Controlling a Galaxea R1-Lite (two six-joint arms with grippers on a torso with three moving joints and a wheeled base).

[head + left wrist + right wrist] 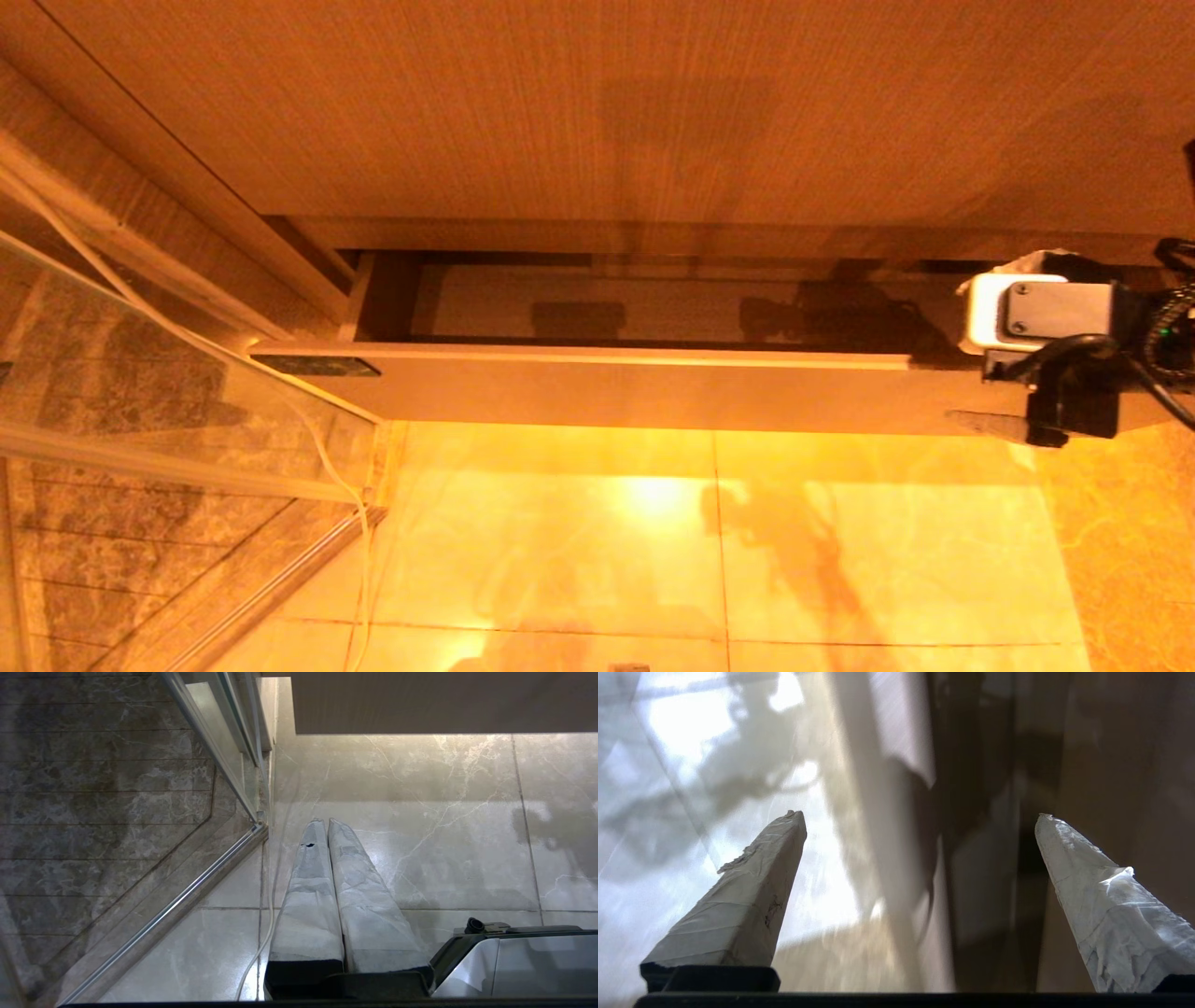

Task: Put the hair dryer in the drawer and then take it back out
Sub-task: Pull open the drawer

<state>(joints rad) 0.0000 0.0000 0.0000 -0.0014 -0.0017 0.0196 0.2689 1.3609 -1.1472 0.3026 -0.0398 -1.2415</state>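
Wood table [597, 103] fills the upper head view, and under its front edge the drawer [653, 387] stands pulled out over the tiled floor [840, 541]. Its visible inside shows only shadows; no hair dryer can be made out. At the drawer's right end hangs the right end effector [920, 816], fingers spread wide and empty. Beside the glass shower screen [219, 751], the left end effector [326, 823] points at the floor, fingers pressed together on nothing.

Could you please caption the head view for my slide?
Open drawer under a wood countertop; right claw open, empty, at its right end.
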